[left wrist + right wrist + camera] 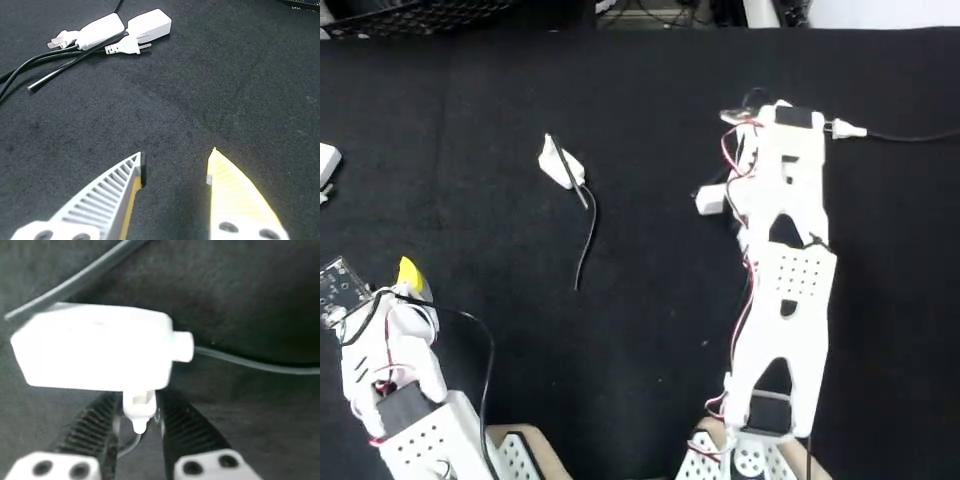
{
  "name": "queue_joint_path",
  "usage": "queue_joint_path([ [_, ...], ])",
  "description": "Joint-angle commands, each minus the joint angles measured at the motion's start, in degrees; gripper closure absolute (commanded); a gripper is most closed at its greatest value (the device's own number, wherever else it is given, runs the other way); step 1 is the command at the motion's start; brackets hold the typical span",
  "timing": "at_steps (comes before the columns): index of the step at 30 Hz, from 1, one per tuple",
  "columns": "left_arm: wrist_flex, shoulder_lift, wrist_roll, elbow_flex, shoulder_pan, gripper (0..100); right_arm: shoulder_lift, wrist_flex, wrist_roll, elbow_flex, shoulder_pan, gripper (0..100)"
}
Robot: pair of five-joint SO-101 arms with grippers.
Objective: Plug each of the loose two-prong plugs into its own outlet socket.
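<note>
The right gripper (139,396) has its dark ribbed fingers (100,425) pressed against either side of a small white plug (138,412). The plug's front end meets the near face of a white outlet block (95,347) lying crosswise just ahead of the fingertips. A black cord (250,362) leaves a stub at one end of the block, and a second black cord (75,282) runs over the black cloth (240,300) beyond it.

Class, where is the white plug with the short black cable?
In the high view, the white plug lies on the table, upper middle, left of the outstretched arm.
</note>
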Motion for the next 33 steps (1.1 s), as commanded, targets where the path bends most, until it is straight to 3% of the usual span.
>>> queue_joint_path([
  [1,0.3,-0.4,0.0,0.7,-0.3,78,-8.0,-0.2,0.3,-3.3,1.5,98.7],
  [10,0.3,-0.4,0.0,0.7,-0.3,78,-23.2,-0.2,0.3,-2.2,1.2,98.7],
  [16,0.3,-0.4,0.0,0.7,-0.3,78,-35.0,-0.1,-0.3,18.6,-1.1,98.7],
  [21,0.3,-0.4,0.0,0.7,-0.3,78,-50.6,-1.8,-0.2,41.4,-10.8,98.7],
  [27,0.3,-0.4,0.0,0.7,-0.3,78,-69.7,-11.3,-0.3,62.3,-21.7,98.7],
  [33,0.3,-0.4,0.0,0.7,-0.3,78,-79.4,-17.4,0.4,79.3,-30.8,98.6],
])
